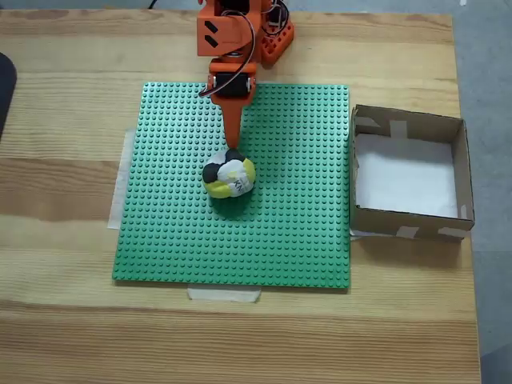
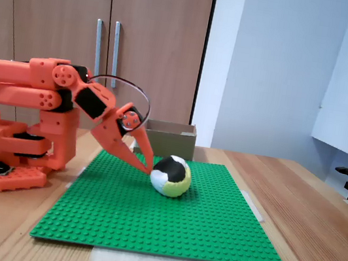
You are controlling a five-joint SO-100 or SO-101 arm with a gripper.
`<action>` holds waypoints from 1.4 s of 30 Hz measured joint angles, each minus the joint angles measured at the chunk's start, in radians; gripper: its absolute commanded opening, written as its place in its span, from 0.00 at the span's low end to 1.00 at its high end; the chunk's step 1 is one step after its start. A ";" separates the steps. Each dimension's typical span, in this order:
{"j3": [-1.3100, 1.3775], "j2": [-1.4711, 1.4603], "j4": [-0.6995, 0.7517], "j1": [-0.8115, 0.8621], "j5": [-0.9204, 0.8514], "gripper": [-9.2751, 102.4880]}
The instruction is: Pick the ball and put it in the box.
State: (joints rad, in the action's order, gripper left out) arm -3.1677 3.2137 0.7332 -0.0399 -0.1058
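Observation:
The ball (image 1: 230, 178), patched in yellow, white and black, rests near the middle of the green studded baseplate (image 1: 304, 232). My orange gripper (image 1: 234, 150) reaches down from the arm base at the top of a fixed view, its narrow tip at the ball's far edge. From the side, the fingers meet in a point at my gripper (image 2: 152, 167), which touches the ball (image 2: 172, 176) on its left. The jaws look shut with nothing between them. The brown cardboard box (image 1: 406, 222) with a white bottom stands right of the plate, and the box (image 2: 169, 139) shows behind the ball.
The baseplate (image 2: 198, 230) is taped to a wooden table (image 1: 72, 320). The arm's base (image 2: 16, 145) stands at the table's back edge. A dark object (image 1: 5, 88) pokes in at the left edge. Brown cabinet doors (image 2: 109, 41) stand behind.

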 measured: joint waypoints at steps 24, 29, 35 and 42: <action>0.000 0.000 0.002 0.005 0.008 0.08; 0.049 -0.009 0.040 0.005 0.020 0.08; 0.146 -0.077 0.101 0.011 0.014 0.08; 0.354 -0.230 0.193 0.009 -0.002 0.08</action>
State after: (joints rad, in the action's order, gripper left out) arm -2.8133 2.9836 0.9265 -0.0307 -0.1074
